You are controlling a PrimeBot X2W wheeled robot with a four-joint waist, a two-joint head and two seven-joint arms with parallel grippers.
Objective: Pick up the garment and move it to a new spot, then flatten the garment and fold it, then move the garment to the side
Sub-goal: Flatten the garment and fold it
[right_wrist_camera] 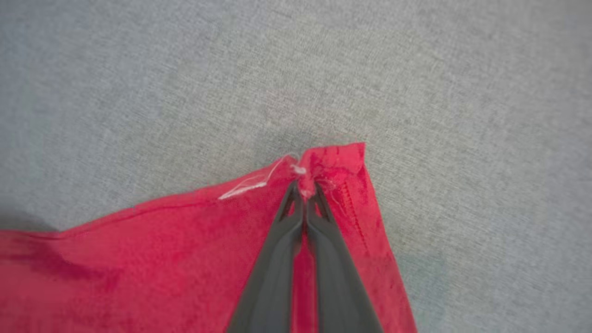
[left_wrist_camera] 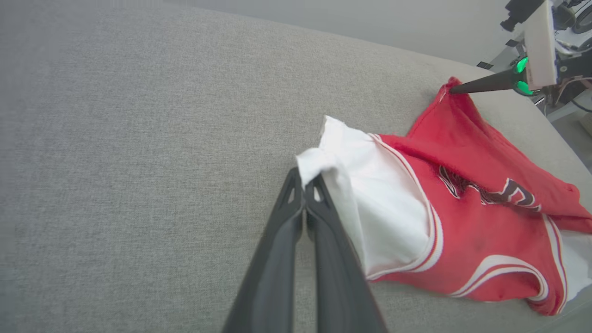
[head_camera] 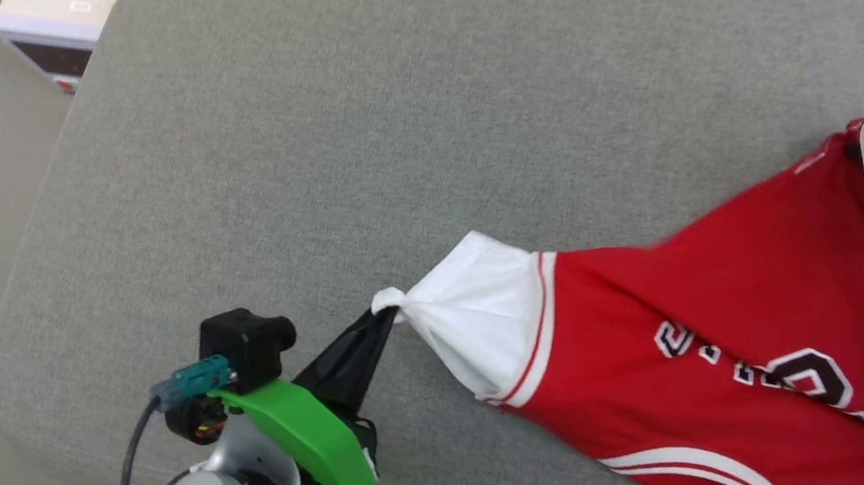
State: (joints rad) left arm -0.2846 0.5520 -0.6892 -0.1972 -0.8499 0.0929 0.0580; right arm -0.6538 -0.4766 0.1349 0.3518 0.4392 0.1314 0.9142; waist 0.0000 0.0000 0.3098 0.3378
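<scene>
Red shirt (head_camera: 731, 298), partly out of view, is lying stretched; left hand (head_camera: 385, 314) is pinching shut on its white sleeve (head_camera: 481, 314), right hand (right_wrist_camera: 305, 188) on its red corner (right_wrist_camera: 335, 159).

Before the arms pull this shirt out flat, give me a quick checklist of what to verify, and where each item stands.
1. Hold of the left gripper on the white sleeve: ok, shut on its tip.
2. Hold of the right gripper on the red corner: ok, shut on it.
3. Is the garment flat: not ok, it lies rumpled between the two grips.
4. Print side up: ok, black-and-white lettering shows in the head view.
5. Room on the grey cushion: ok, bare fabric lies beyond the garment.
6. How many layers each grip pinches: cannot tell.
</scene>
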